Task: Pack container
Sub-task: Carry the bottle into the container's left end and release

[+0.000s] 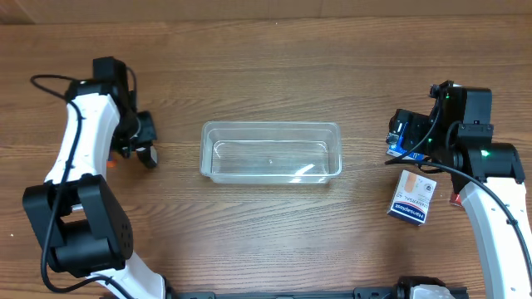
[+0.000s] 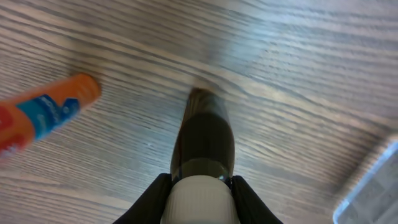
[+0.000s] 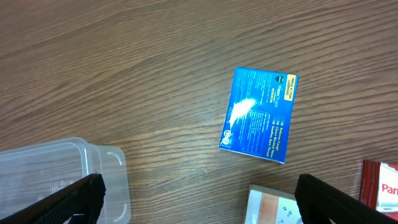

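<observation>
Your left gripper (image 2: pixel 200 193) clamps a dark bottle (image 2: pixel 202 137), with an orange tube (image 2: pixel 50 112) at its 9 o'clock. Your right gripper (image 3: pixel 199 186), jaws wide, hangs above a blue box (image 3: pixel 260 116). The container (image 1: pixel 270 152) sits mid-table, long axis 9-to-3, mouth up.

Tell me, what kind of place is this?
Probably a robot lab workbench, not a home: a left arm and right arm stand at a wooden table, the left gripper holding a dark bottle, beside a clear container and a blue box for packing.

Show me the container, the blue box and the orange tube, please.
container (image 1: pixel 270 158): overhead view, bare floor at its middle.
blue box (image 3: pixel 260 116): right wrist view, middle of top face.
orange tube (image 2: pixel 50 112): left wrist view, blue label band.
</observation>
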Robot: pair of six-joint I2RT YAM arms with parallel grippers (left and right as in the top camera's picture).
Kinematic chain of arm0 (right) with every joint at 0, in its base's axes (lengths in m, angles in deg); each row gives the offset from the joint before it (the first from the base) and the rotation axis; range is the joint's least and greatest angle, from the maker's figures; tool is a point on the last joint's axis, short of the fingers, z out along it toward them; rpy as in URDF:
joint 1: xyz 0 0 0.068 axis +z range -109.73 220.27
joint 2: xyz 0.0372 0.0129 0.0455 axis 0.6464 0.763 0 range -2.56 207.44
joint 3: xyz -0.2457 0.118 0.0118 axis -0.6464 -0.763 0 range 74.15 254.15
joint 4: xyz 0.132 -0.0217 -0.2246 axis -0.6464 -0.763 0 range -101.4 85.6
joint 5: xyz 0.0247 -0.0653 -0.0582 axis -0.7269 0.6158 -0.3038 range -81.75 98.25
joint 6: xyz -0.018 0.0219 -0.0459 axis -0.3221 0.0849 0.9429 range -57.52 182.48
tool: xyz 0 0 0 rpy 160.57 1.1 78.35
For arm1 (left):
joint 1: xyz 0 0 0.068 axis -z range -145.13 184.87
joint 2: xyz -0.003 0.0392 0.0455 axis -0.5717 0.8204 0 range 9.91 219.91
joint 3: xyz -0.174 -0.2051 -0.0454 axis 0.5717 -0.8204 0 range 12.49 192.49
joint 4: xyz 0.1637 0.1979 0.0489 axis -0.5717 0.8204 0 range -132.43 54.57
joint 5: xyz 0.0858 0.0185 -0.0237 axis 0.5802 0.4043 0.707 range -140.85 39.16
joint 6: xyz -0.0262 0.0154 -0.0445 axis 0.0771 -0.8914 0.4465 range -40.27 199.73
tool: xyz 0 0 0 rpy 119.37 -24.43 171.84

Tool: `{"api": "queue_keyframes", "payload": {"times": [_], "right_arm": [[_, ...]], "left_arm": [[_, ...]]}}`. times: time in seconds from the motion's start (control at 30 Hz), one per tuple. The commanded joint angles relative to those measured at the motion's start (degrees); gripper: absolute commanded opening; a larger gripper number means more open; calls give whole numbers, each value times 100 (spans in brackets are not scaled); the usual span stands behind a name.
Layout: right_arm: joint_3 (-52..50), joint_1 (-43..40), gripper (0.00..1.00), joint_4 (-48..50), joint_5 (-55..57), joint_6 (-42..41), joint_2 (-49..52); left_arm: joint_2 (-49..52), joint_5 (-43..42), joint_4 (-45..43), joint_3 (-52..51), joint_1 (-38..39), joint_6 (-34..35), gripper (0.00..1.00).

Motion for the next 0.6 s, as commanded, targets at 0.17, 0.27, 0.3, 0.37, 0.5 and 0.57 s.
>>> {"api": "queue_keyframes", "payload": {"times": [0.17,0.27,0.3,0.37,0.5,0.57], "right_arm": [[125,-24,100,35,-9,-35,15],[127,-24,100,35,-9,-46,15],[125,-24,100,35,-9,-52,15],[125,-24,100,33,-9,-52,15],[125,-24,100,31,-11,-55,15],[125,-24,100,31,-11,-55,15]], "left_arm": [[-2114,-55,492,638,2076,946,4],[-2164,-55,590,627,2621,1421,4],[-2094,-55,588,592,2787,1593,4],[-1921,-52,525,479,2957,1757,4],[-1279,-44,236,216,2994,1875,4],[-984,-2,72,216,2968,1716,4]]}}
